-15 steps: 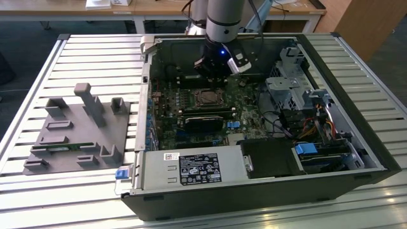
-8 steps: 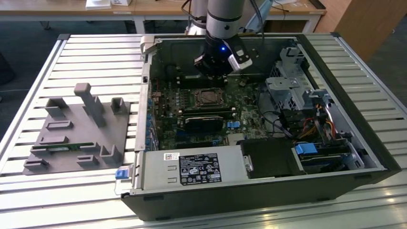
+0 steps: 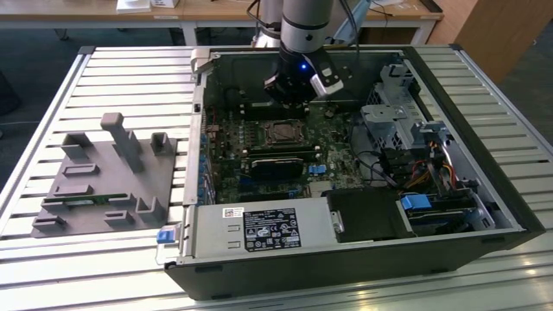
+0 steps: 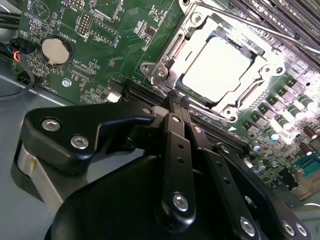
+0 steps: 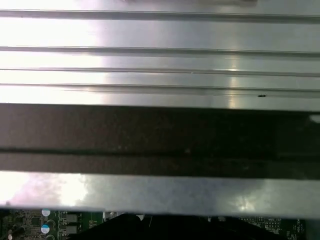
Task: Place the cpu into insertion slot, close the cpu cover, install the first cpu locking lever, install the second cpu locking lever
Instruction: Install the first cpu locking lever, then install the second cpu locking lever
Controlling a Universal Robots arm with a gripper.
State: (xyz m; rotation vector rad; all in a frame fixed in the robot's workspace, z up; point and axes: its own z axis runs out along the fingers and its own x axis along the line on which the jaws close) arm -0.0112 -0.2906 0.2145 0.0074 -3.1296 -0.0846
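Black fingers (image 4: 176,107) of the gripper (image 4: 176,102) are pressed together and hold nothing. Their tips are just beside the cpu cover (image 4: 172,50), which lies closed around the cpu (image 4: 215,67).

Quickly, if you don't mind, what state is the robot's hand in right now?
Hand: shut, holding nothing, its tips just beside the cpu cover.

An open computer case (image 3: 346,259) is laid on the worktop (image 3: 52,259), with a fixture block (image 3: 103,188) toward the exterior view's left. Inside, the cpu (image 4: 216,70) is seated in the insertion slot (image 4: 167,52), framed by the cpu cover (image 4: 260,75).
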